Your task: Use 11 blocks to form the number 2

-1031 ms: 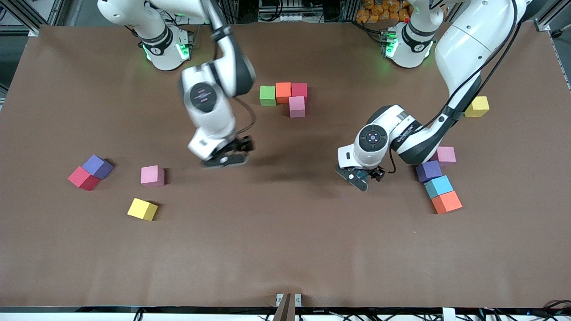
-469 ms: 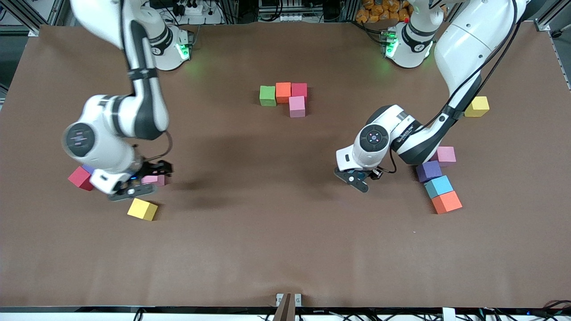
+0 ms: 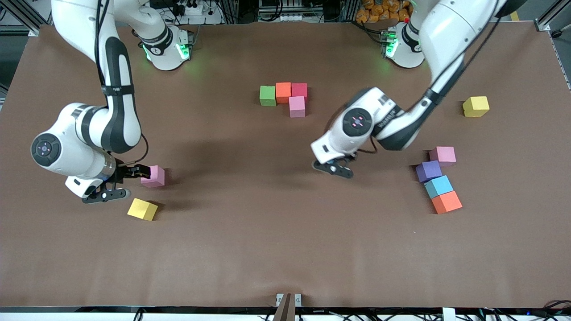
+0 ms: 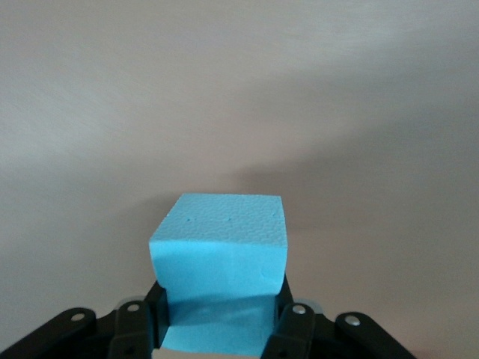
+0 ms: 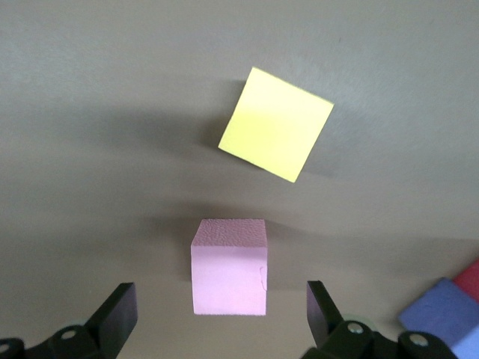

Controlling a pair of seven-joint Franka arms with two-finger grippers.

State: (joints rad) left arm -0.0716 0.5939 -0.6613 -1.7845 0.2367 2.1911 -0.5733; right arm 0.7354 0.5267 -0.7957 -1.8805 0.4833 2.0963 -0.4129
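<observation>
My left gripper [image 3: 334,169] is shut on a light blue block [image 4: 219,258] and hangs over bare table between the middle and the left arm's end. Its fingers [image 4: 296,323] press the block's two sides. My right gripper [image 3: 121,183] is open beside a pink block [image 3: 153,176] at the right arm's end. In the right wrist view this pink block [image 5: 229,266] lies in line with the gap of the right gripper [image 5: 219,290], untouched. A green [image 3: 267,95], an orange [image 3: 283,92], a red [image 3: 299,89] and a pink block [image 3: 297,106] stand joined near the bases.
A yellow block [image 3: 142,209] lies nearer the camera than the right gripper. A purple [image 5: 441,314] and a red block [image 5: 471,273] show beside it. At the left arm's end lie pink [image 3: 443,155], purple [image 3: 428,170], light blue [image 3: 438,186], orange [image 3: 446,202] and yellow [image 3: 476,106] blocks.
The right arm swung from the table's middle to the pink block at its own end. The left gripper shut on the light blue block and carried it toward the middle.
</observation>
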